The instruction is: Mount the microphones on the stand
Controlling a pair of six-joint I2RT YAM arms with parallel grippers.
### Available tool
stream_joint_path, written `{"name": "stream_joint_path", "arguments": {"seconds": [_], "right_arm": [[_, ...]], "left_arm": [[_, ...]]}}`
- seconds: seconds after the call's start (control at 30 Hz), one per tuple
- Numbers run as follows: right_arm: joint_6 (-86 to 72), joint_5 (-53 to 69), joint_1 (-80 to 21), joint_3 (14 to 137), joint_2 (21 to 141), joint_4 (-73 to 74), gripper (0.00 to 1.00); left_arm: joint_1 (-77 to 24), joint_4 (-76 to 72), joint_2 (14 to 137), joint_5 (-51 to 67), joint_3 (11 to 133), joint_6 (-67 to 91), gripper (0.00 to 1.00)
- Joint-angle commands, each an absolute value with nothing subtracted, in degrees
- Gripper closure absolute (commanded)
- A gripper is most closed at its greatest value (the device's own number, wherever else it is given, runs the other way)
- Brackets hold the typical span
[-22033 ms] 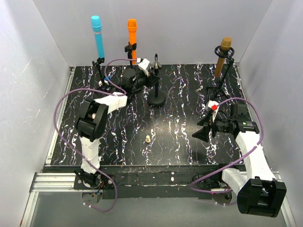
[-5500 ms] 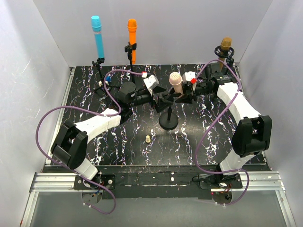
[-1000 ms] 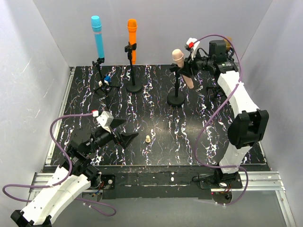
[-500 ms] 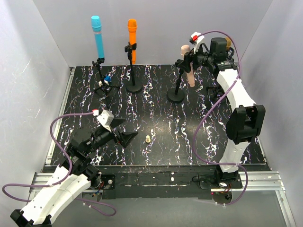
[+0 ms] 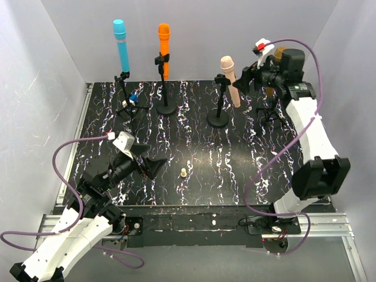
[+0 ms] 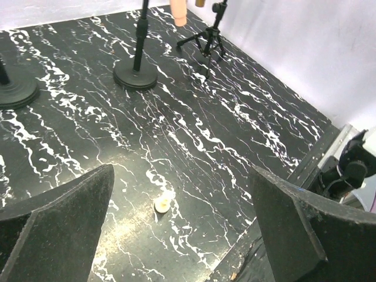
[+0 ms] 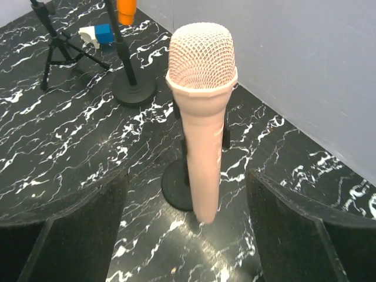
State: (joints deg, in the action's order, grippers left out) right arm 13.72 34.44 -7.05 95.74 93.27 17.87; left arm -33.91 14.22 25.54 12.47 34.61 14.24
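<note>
The pale pink microphone sits head-up in the clip of the round-based stand, leaning slightly. My right gripper is open just to its right, its fingers apart from the pink body. The light blue microphone and the orange microphone stand in their stands at the back. The golden-brown microphone is mostly hidden behind my right wrist. My left gripper hangs open and empty over the near left of the table.
A tiny beige peg lies on the black marbled table just ahead of the left fingers. A tripod stands under the right arm. A small blue and white piece lies by the blue microphone's tripod. White walls enclose three sides.
My right gripper has opened, let go of the pink microphone and drawn back to the right. The microphone stays in the stand's clip. The left arm shifted slightly left.
</note>
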Motion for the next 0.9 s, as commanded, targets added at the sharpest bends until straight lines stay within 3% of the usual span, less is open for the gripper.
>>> {"name": "stream_joint_path", "arguments": {"seconds": [0.0,0.13,0.2,0.27,0.33,0.6,0.87], "right_arm": [[13.54,35.68,-4.75,96.68,82.82,26.43,0.13],[9.78,41.21,2.08,91.78,72.19,27.96,0.12],[-1.88,41.91,6.74,85.55,66.12,23.92,0.11],[-6.31,52.5,13.32,83.42,62.24,25.04,0.11],[-8.52,55.28,17.39,81.31,58.56,28.28,0.11],[-11.95,33.77,20.38,75.76,43.6,39.62,0.1],[-9.49,26.1,20.92,76.73,39.64,46.58,0.09]], "left_arm": [[-33.66,21.08,25.66,4.85,39.63,16.96,0.02],[-33.66,27.14,27.06,-3.93,45.51,16.96,0.02],[-33.66,30.31,28.73,-8.15,49.81,16.44,0.02],[-33.66,32.42,30.49,-10.8,53.25,15.39,0.02],[-33.66,33.13,32.77,-11.6,56.24,13.89,0.02],[-33.66,36.99,40.16,-11.95,68.63,10.37,0.02],[-33.66,40.95,38.94,-10.55,73.56,10.55,0.02]]}}
